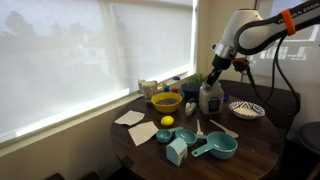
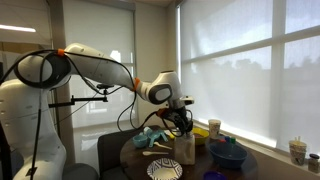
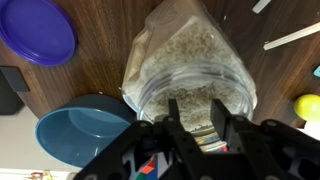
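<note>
gripper (image 3: 197, 128) at rim of grain-filled jar (image 3: 185, 55), grip cannot be told, blue bowl (image 3: 75, 132) just beside, purple disc (image 3: 38, 30) near

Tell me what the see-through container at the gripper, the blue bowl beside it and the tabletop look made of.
Container: clear plastic or glass, can't tell which; beige grainy fill shows through the wall.
Blue bowl: likely plastic; matte, uniform colour with a soft sheen.
Tabletop: dark wood or wood veneer; grain streaks visible, satin finish.
</note>
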